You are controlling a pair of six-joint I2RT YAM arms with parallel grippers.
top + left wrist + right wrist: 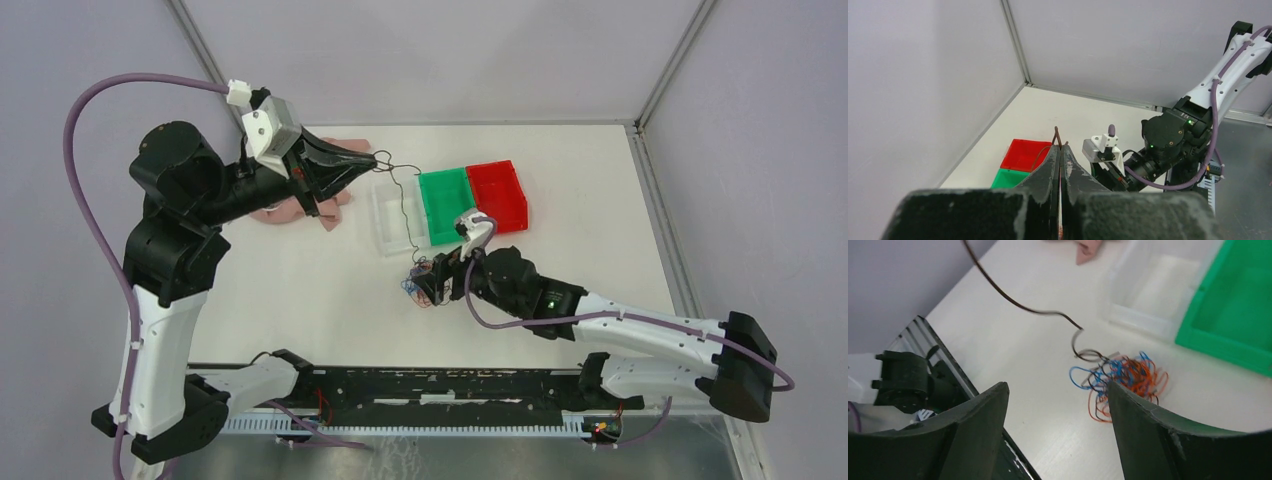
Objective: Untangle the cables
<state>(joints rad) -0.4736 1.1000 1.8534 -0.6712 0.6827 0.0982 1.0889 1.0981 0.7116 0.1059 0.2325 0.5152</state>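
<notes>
A white table (300, 290) carries everything. Toward its far side three shallow bins sit in a row, side by side and touching: a clear bin (390, 228) on the left, a green bin (450, 205) in the middle and a red bin (497, 195) on the right. Left of them a pink cloth (283, 213) lies crumpled, partly hidden. Nearer, just in front of the clear and green bins, lies a loose wad of wires (1123, 377) in orange, blue and black; one dark wire (1013, 300) rises out of it off the surface.

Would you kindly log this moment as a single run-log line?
left gripper: shut on dark wire, raised | right gripper: open by wad, holding nothing | wad: tangled, on table
</notes>
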